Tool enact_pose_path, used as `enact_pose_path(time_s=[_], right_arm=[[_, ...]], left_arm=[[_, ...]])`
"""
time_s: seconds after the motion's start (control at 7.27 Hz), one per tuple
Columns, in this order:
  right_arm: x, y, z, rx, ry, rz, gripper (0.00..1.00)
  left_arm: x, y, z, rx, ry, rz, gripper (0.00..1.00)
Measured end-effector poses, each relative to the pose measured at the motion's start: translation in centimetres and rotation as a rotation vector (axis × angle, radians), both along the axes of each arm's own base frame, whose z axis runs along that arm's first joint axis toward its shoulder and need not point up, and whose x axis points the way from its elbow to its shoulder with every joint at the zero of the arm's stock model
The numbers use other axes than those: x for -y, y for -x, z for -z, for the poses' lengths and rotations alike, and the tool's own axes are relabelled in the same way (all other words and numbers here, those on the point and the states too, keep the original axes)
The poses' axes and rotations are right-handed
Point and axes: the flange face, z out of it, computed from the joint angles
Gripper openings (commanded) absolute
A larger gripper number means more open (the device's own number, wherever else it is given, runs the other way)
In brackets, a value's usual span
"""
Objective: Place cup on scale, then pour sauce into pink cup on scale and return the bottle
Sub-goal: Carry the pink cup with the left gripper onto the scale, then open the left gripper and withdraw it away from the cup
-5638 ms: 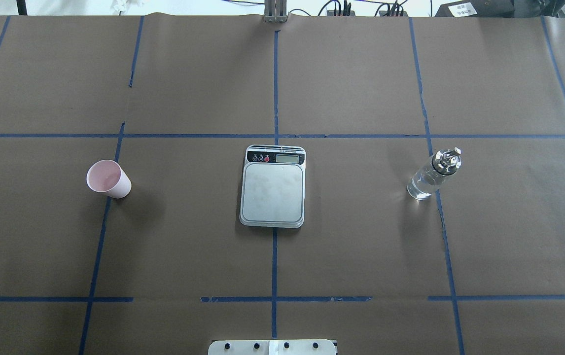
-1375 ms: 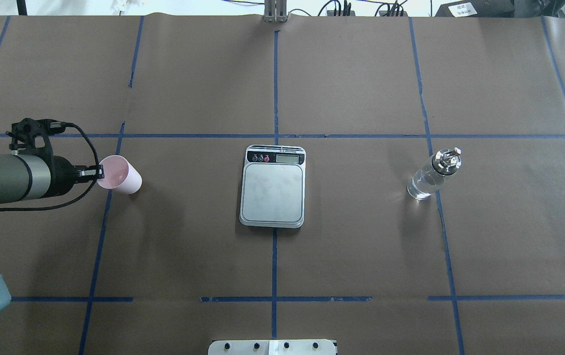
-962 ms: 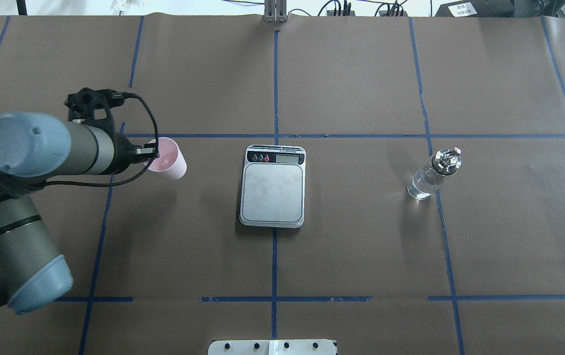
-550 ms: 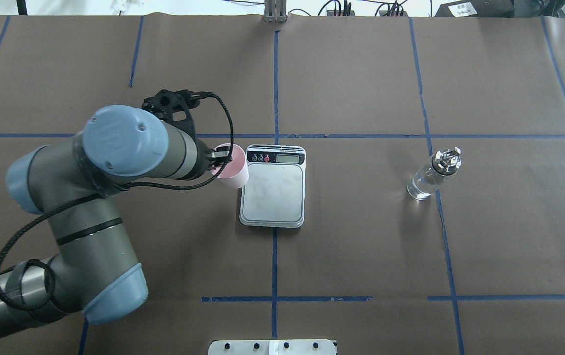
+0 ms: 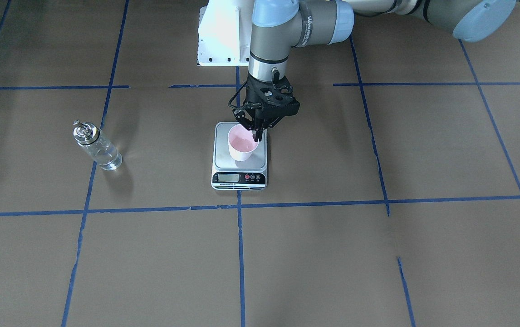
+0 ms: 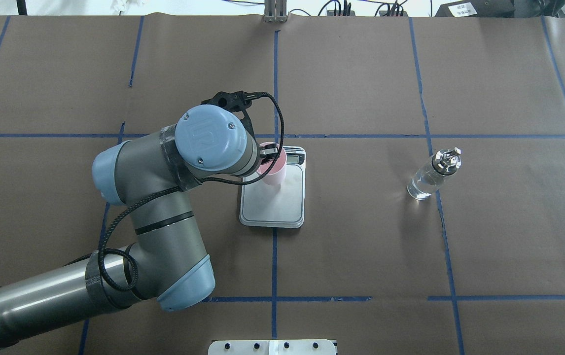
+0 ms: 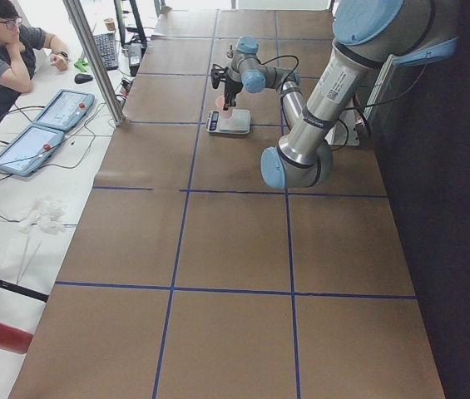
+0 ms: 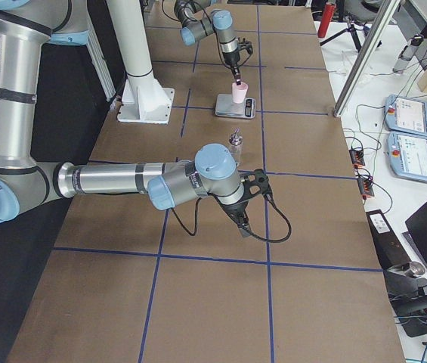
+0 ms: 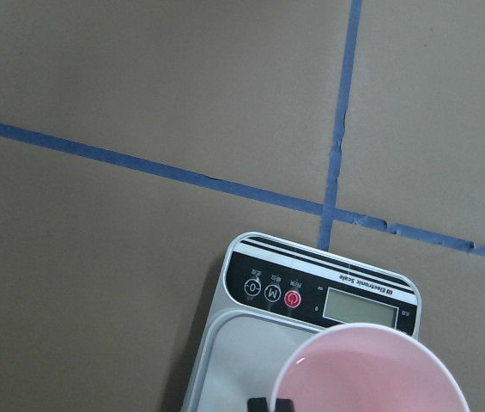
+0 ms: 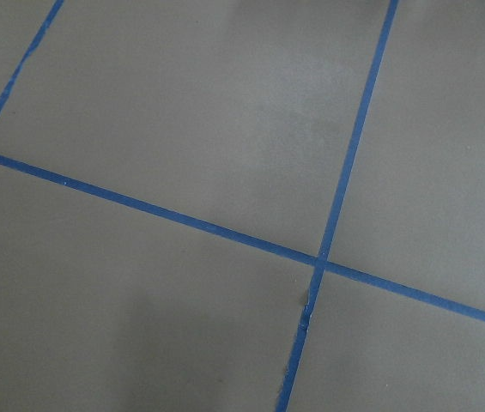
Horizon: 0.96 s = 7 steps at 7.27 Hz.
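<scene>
Cup [image 5: 242, 145]: pink, upright over the plate of the scale [image 5: 222, 159], rim pinched by the left pincer [image 5: 256, 134]; whether its base rests there I cannot tell.
Left pincer: closed narrow on the cup's wall.
Scale: middle of the bench [image 5: 378, 254], display away from the robot.
Bottle [image 5: 98, 147]: upright, well apart, untouched.
Right pincer [image 8: 241, 224]: above bare bench; grip cannot be told.
Progress: cup nearly placed; release, pouring and bottle return remain.
Count: one cup, one scale, one bottle, two pincers.
</scene>
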Motion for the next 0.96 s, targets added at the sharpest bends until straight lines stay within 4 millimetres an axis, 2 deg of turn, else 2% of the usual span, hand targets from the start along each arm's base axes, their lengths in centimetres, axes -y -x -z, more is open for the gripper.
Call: enact_pose_path(time_s=[0.14,0.41,0.55,0.83,0.96], right_arm=[[0.0,0.0,0.0,0.000,0.000,0.000,1.00],[0.0,0.0,0.0,0.000,0.000,0.000,1.00],[0.0,0.0,0.0,0.000,0.000,0.001,1.00],[0.0,0.1,0.0,0.004,0.002,0.002,1.00],[0.0,0.1,0.0,0.008,0.003,0.003,1.00]], left_arm=[[-0.2,-0.4,-0.2,0.004,0.001,-0.003,0.30],[-0.7,-0.9,-0.4,0.007,0.002,-0.011,0.71],[-0.8,-0.9,-0.5,0.008,0.000,-0.013,1.00],[-1.1,-0.2,-0.5,0.011,-0.030,-0.036,1.00],[-1.5,1.4,-0.7,0.016,-0.077,-0.065,1.00]])
